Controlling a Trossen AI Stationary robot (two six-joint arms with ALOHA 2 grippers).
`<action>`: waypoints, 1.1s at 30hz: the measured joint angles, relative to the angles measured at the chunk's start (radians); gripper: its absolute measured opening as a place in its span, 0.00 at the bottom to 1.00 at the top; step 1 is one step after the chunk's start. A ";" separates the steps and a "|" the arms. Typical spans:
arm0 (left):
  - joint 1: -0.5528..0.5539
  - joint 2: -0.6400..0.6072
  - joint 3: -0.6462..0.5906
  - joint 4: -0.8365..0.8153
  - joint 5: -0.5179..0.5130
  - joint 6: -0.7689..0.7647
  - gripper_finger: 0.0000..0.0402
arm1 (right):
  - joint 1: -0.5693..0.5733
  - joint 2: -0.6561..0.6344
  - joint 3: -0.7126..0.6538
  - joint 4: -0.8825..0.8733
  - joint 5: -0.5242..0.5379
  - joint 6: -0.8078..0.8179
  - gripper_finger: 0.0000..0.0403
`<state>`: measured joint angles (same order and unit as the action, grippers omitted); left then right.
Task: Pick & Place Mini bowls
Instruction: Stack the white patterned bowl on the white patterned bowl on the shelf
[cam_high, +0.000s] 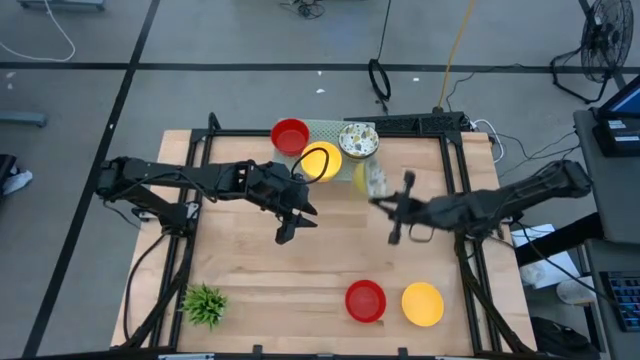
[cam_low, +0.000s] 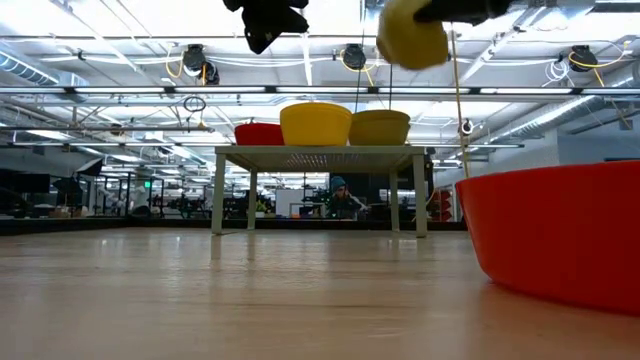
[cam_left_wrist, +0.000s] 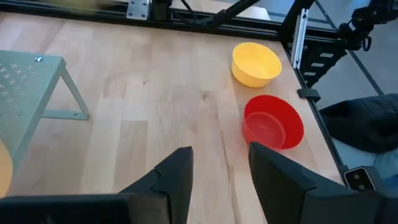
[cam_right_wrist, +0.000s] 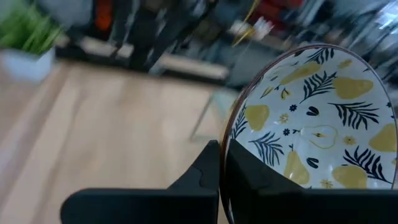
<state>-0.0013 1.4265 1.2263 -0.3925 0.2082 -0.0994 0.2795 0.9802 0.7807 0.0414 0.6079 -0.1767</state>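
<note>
Here the right gripper (cam_right_wrist: 221, 174) is clamped on the rim of a patterned bowl (cam_right_wrist: 311, 124), one finger inside the lip and one outside, as the right wrist view shows from close up. The bowl is whitish inside with yellow pears and dark leaves. In the high view it sits just right of centre in the upper half of the frame, off the table; in the low view it hangs at the top edge, right of centre, its yellow underside showing.

It looks rigid and light, thin-walled and probably glazed, so slippery and liable to chip if dropped. The rim is the only sensible hold: the walls are shallow and the pinch must stay square, or the bowl will swing.

The left gripper (cam_high: 290, 225) hovers left of centre in the high view, its fingers (cam_left_wrist: 176, 177) parted and holding nothing, pointed down at the bare table (cam_high: 250, 270).

Other mini bowls wait elsewhere. On the pale green stand (cam_high: 330, 130) at upper centre of the high view rest a red bowl (cam_high: 290, 134), a yellow bowl (cam_high: 320, 161) and a patterned stack (cam_high: 357, 139). At lower centre-right a second red bowl (cam_high: 365, 301) and a second yellow bowl (cam_high: 422, 304) sit just beside each other. A small plant (cam_high: 204, 304) stands at lower left.
</note>
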 joint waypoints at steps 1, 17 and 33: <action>0.000 0.000 0.000 0.000 0.000 0.000 0.40 | -0.024 -0.012 0.000 0.031 -0.004 -0.035 0.00; 0.000 0.000 0.000 0.001 -0.034 -0.011 0.40 | -0.430 0.131 0.164 -0.068 -0.058 -0.179 0.00; 0.000 0.000 0.000 -0.002 -0.034 -0.014 0.40 | -0.547 0.374 0.430 -0.394 -0.105 -0.040 0.01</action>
<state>-0.0013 1.4265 1.2263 -0.3947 0.1738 -0.1135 -0.2676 1.3541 1.2110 -0.3531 0.5033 -0.2170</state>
